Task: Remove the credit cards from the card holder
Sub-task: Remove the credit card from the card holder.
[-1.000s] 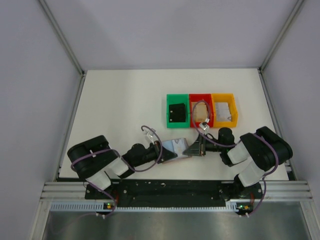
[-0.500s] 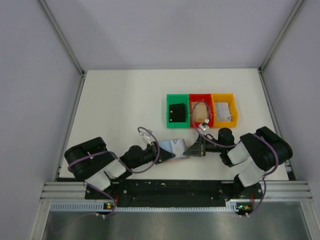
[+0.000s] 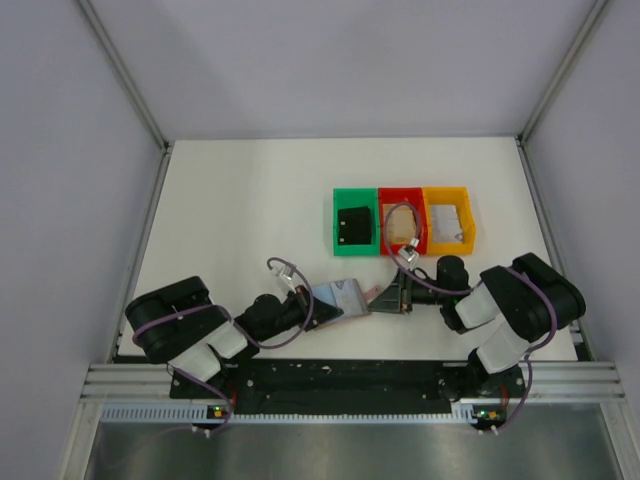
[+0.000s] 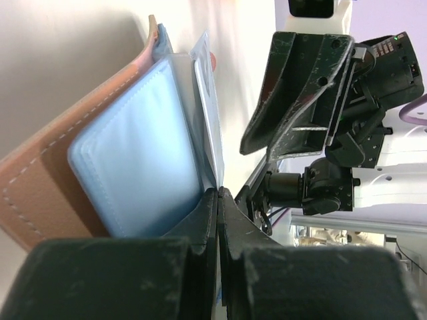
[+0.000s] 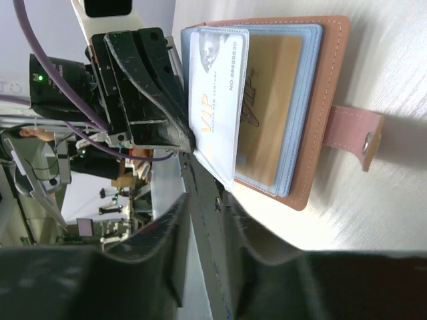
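1. Leather outside and blue-grey inside, the card holder (image 4: 133,160) lies open on the tabletop (image 3: 250,200), near the front edge and between our two arms, its tab (image 5: 350,137) sticking out from one edge
2. Our left end effector (image 4: 217,200) is clamped tight on the edge of a white card (image 5: 217,100); that card sits askew and partly out of its pocket. We judge the grip is at the free edge so that a pull away from the pocket's mouth would slide the card clear
3. A gold card (image 5: 267,113) sits square in the pocket beneath, not yet taken out
4. Our right end effector (image 5: 191,183) is low, just beside the holder's corner, its fingers slightly parted with nothing visible between them; whether it touches the leather we cannot tell. We judge it is placed there to brace the holder against the pull
5. The risk, as we see it, is the light holder dragging along with the white card rather than letting it go
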Controlling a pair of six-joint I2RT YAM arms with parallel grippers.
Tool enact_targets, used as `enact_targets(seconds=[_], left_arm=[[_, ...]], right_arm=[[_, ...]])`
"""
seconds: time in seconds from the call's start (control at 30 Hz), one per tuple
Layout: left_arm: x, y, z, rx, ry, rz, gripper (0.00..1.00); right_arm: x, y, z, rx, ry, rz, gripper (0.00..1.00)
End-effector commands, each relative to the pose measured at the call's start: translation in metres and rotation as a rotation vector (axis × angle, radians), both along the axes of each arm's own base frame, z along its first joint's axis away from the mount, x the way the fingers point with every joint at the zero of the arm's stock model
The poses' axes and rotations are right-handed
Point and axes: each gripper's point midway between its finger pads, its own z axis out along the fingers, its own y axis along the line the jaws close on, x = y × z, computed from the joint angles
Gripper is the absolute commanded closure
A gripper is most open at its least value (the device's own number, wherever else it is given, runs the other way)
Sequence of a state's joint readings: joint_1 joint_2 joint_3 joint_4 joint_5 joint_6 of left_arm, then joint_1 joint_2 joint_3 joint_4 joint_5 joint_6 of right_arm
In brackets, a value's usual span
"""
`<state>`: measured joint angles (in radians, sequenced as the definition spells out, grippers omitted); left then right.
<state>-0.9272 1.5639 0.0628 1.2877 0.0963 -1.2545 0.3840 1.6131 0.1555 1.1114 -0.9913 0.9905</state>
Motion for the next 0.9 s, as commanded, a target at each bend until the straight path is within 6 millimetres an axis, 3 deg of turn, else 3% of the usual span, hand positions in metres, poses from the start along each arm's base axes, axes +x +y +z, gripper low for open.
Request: enact_targets(seconds=[0.0, 0.17, 0.3, 0.43, 0.6, 0.87], left_arm=[[0.002, -0.01, 0.098, -0.321, -0.239, -0.032, 1.0], [0.001, -0.011, 0.113, -0.351, -0.278, -0.037, 1.0], [0.0, -0.012, 0.118, -0.365, -0.285, -0.046, 1.0], [-0.001, -0.012, 0.118, -0.366, -0.283, -0.049, 1.0], [-0.001, -0.01, 0.118, -0.366, -0.283, -0.043, 1.0], [-0.001, 0.004, 0.116, -0.36, -0.284, 0.007, 0.99]], right_arm=[[0.008, 0.004, 0.008, 0.02, -0.064, 0.007, 0.69], [0.009, 0.013, -0.001, -0.018, -0.054, 0.01, 0.61], [0.008, 0.018, 0.0, -0.002, -0.057, 0.025, 0.6], [0.005, 0.023, 0.008, 0.037, -0.065, 0.045, 0.73], [0.002, 0.022, 0.006, 0.045, -0.055, 0.043, 1.0], [0.003, 0.017, 0.005, 0.047, -0.045, 0.024, 1.0]])
